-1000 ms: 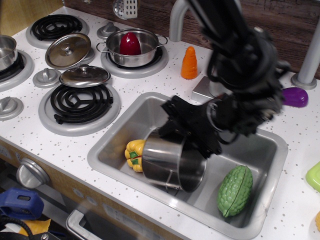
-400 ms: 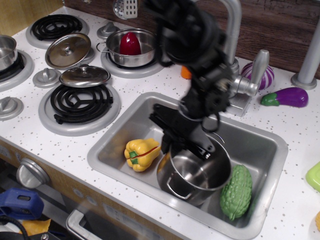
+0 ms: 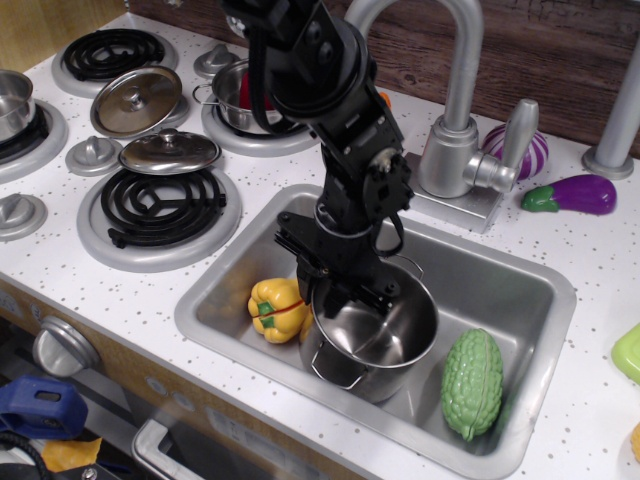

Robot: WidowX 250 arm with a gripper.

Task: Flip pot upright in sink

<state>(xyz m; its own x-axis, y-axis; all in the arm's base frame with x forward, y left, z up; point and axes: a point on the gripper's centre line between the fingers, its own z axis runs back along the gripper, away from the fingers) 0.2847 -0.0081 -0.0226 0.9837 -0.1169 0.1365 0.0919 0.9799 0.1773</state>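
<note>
Speckled white counter surrounds the sink [image 3: 530,285], where the pot [image 3: 375,335] stands mouth-up between a yellow pepper [image 3: 277,308] and a green gourd [image 3: 472,382]. It looks light, rigid and slippery (best held by the rim); the gripper [image 3: 335,280] pinches its far-left rim.

In the sink [image 3: 520,275], the pot [image 3: 372,335] stands between pepper [image 3: 274,309] and gourd [image 3: 472,382].

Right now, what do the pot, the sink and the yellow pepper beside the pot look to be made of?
Pot: polished steel, judging by its mirror-like reflections. Sink: brushed metal, with a dull, even sheen. Yellow pepper: probably moulded plastic, given its glossy uniform colour and a seam with green and red marks.
</note>
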